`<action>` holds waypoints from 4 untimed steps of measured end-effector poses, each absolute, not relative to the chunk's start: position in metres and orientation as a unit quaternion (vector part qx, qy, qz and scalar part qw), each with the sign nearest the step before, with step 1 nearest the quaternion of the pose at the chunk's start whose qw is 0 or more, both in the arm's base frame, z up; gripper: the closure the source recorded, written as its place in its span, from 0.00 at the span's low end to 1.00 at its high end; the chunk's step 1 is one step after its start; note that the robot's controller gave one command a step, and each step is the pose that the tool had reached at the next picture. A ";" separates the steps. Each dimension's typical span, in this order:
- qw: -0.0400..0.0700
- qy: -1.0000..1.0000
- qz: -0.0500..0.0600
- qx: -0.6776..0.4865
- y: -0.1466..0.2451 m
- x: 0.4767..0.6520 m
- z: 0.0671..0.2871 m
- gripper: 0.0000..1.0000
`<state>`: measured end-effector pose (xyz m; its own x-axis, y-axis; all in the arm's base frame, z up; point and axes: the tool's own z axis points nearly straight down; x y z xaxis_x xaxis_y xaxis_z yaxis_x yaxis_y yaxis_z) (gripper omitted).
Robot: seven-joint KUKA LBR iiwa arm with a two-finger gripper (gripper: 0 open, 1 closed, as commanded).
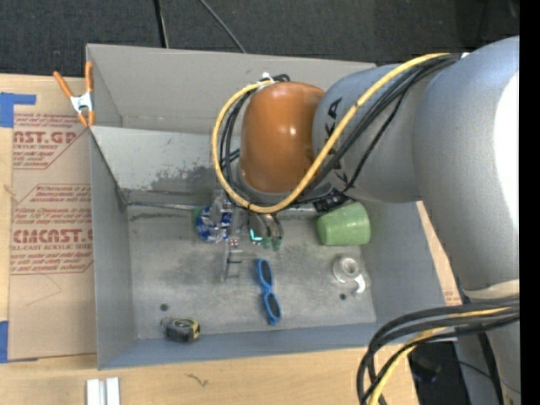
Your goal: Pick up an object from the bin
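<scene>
Arm (pixel 439 133): enters from the right and bends down over mid-bin, with cables looped round its orange cover (pixel 278 137).
Bin (pixel 152 167): grey metal, with a few things scattered on its floor.
Tool (pixel 230 264): low over bare floor near the centre; whether it is clenched or released cannot be told.
Green cylinder (pixel 343 224): lies on its side, right of the tool.
Blue sunglasses (pixel 267 289): just in front of the tool and not touching it.
Small tape measure (pixel 180 329): near the front wall.
</scene>
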<state>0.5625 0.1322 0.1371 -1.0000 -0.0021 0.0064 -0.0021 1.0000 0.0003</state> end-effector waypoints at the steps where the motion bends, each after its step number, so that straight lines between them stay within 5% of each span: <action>1: -0.005 -0.998 -0.002 0.055 0.114 0.595 0.073 0.00; 2: -0.003 -0.998 -0.002 0.055 0.115 0.594 0.074 1.00; 3: -0.005 -0.997 -0.001 0.073 0.117 0.588 0.192 1.00; 4: -0.005 -0.998 -0.002 0.067 0.146 0.557 0.266 1.00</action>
